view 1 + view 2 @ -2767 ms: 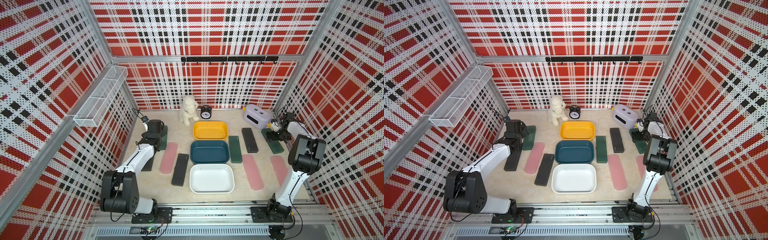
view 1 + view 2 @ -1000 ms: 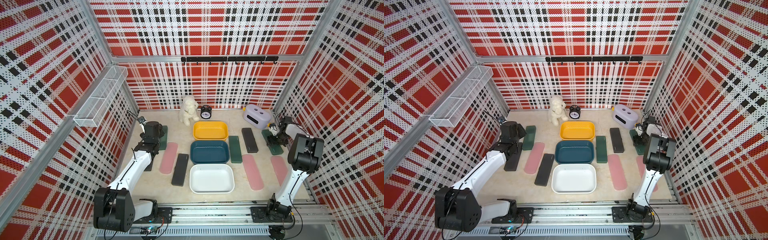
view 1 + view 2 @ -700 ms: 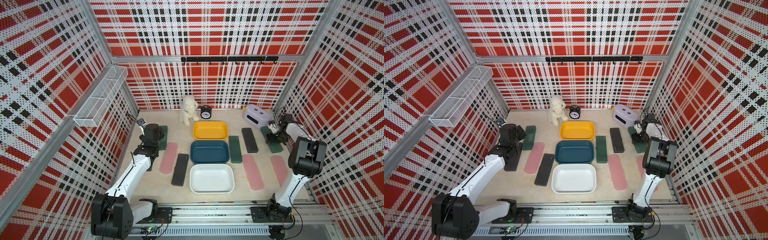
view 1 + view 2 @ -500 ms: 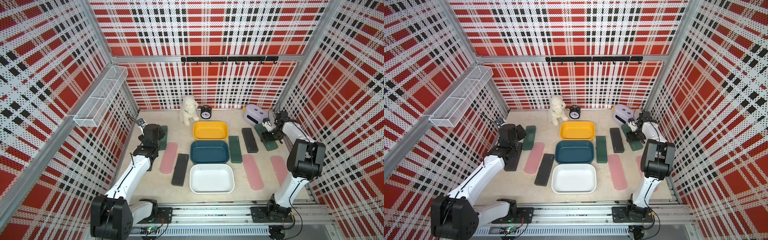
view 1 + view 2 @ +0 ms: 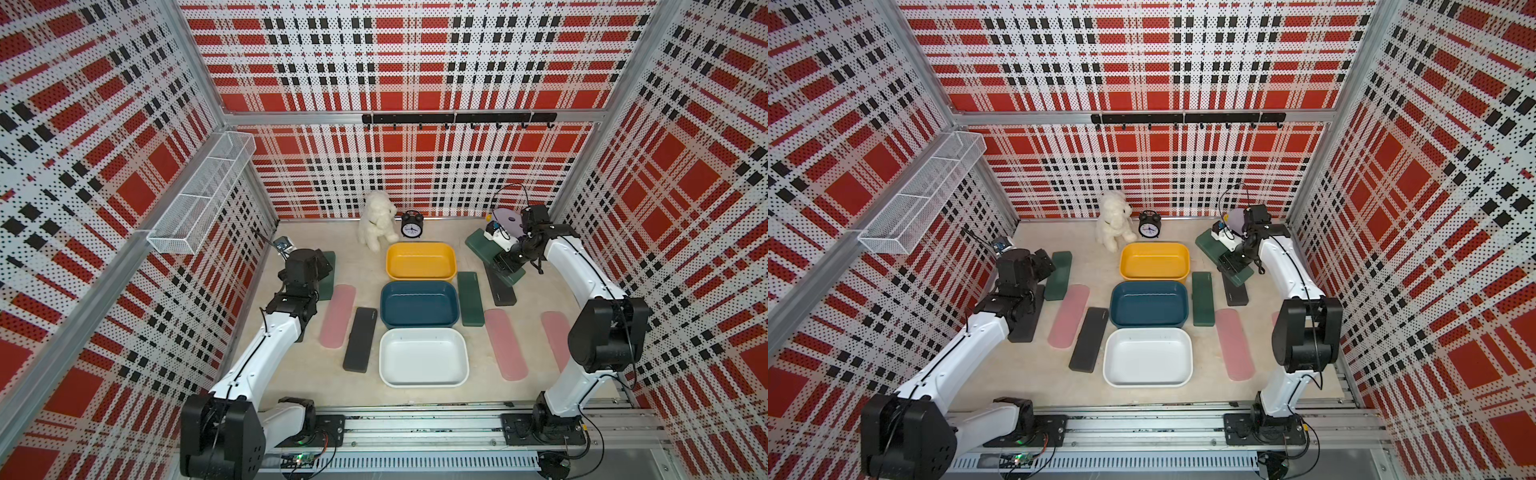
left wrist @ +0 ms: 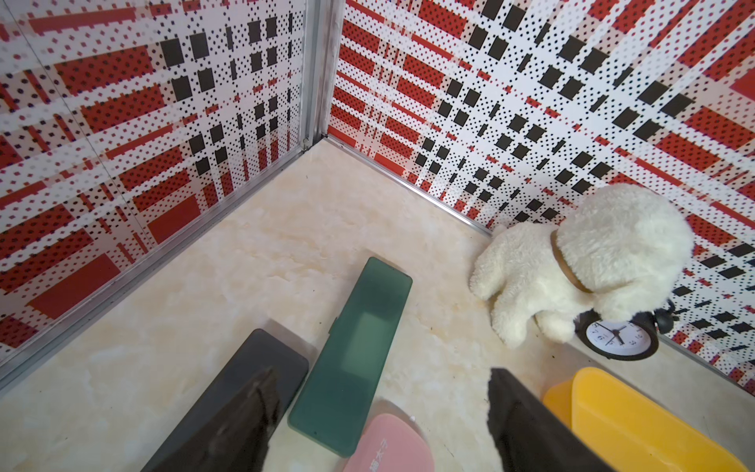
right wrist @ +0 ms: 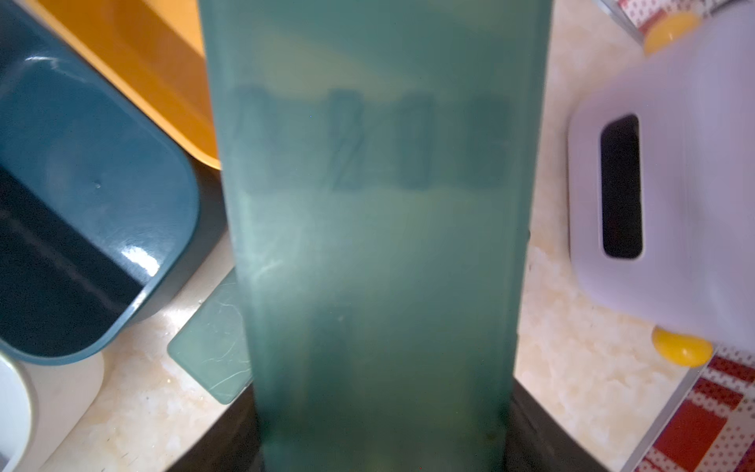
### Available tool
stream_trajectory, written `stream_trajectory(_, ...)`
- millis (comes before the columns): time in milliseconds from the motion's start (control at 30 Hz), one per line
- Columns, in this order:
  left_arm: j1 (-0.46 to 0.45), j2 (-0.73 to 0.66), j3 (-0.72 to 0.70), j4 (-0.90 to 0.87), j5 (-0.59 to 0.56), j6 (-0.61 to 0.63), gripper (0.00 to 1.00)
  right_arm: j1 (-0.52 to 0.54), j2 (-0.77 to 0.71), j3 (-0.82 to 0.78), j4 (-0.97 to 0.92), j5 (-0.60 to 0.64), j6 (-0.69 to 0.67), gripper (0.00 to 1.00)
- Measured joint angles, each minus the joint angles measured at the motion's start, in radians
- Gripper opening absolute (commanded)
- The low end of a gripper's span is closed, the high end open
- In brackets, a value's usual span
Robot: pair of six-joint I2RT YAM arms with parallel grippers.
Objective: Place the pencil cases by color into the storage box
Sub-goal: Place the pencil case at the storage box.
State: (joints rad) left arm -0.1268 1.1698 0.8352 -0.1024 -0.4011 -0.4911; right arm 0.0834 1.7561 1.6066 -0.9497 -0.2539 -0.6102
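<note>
At two o'clock from the blue tub [image 5: 384, 303], the right gripper [image 5: 505, 268] clamps a dark green case [image 5: 478, 245] aloft, probably for sorting. The left gripper [image 6: 380, 371], at ten o'clock, has its jaws apart and empty.

Bright, even light falls from overhead in both top views, so the tabletop [image 5: 316, 374] around the blue tub [image 5: 419, 303] is evenly lit and the shadows beside it are short and soft. The plaid walls bow outward toward the frame edges, as a wide lens makes them do. In the right wrist view the dark green pencil case [image 7: 376, 245] next to the blue tub looks hazy and smeared, and a white glint sits on the tub's rim. The left wrist view is crisp, but the dark jaws close to the lens are blurred.
</note>
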Motion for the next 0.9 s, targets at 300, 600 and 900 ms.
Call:
stream_trajectory(300, 0.000, -0.008, -0.015, 0.023, 0.016, 0.010, 0.84, 0.188, 0.079, 0.225, -0.090, 0.008, -0.215, 0.56)
stream_trajectory(600, 0.000, -0.026, -0.033, 0.039, 0.028, 0.019, 0.84, 0.266, 0.276, 0.438, -0.161, 0.034, -0.357, 0.55)
stream_trajectory(900, 0.000, -0.042, -0.048, 0.051, 0.027, 0.020, 0.84, 0.294, 0.443, 0.568, -0.147, 0.071, -0.411, 0.56)
